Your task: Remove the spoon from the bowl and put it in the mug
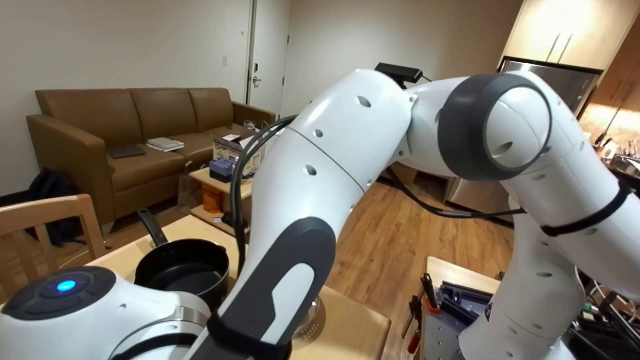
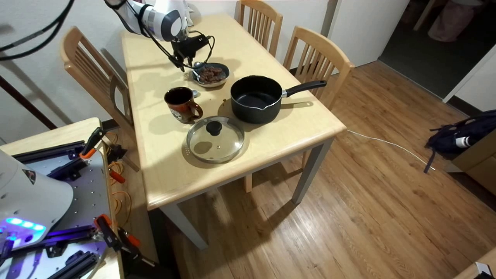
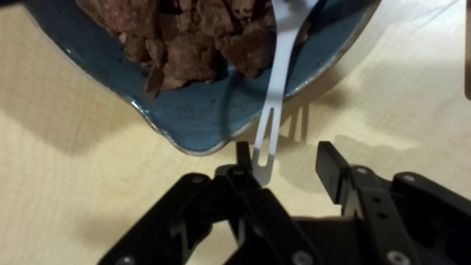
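A blue bowl (image 3: 195, 121) with brown chunks of food sits on the table, in the wrist view and in an exterior view (image 2: 228, 74). The pale spoon (image 3: 281, 66) leans in it, and its slotted handle sticks out over the rim. My gripper (image 3: 284, 154) is open around the handle's end. That end lies right by the left finger (image 3: 243, 156); a wide gap separates it from the right finger (image 3: 331, 173). Whether the left finger touches it, I cannot tell. The reddish-brown mug (image 2: 180, 104) stands upright nearer the table's front, its opening up.
A black saucepan (image 2: 255, 112) stands beside the bowl, its handle (image 2: 306, 87) reaching past the table's side. In front of the mug lies a glass lid (image 2: 230, 145) with a black knob. A small shiny thing (image 2: 195, 93) is just behind the mug. Chairs (image 2: 323, 50) line the table.
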`<state>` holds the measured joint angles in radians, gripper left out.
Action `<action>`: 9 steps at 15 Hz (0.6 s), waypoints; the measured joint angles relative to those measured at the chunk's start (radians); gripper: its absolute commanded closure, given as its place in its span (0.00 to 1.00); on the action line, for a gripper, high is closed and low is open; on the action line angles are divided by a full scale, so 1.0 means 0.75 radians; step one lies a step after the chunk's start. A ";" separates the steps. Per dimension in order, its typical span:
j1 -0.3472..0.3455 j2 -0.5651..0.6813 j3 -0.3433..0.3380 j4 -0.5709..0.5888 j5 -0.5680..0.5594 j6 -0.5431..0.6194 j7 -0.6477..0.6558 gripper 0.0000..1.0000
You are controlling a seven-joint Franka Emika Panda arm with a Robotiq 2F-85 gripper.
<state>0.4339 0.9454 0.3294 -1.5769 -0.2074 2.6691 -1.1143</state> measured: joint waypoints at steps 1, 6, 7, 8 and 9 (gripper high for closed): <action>0.000 0.001 0.001 0.002 0.000 -0.004 0.000 0.87; 0.000 0.011 0.007 0.005 0.000 -0.005 0.000 0.96; 0.002 0.011 0.009 0.006 -0.002 -0.005 0.000 0.96; 0.005 0.010 0.010 0.007 -0.011 -0.004 0.000 0.96; 0.011 0.010 0.010 0.007 -0.025 0.000 0.000 0.96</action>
<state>0.4421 0.9529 0.3367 -1.5717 -0.2261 2.6688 -1.1144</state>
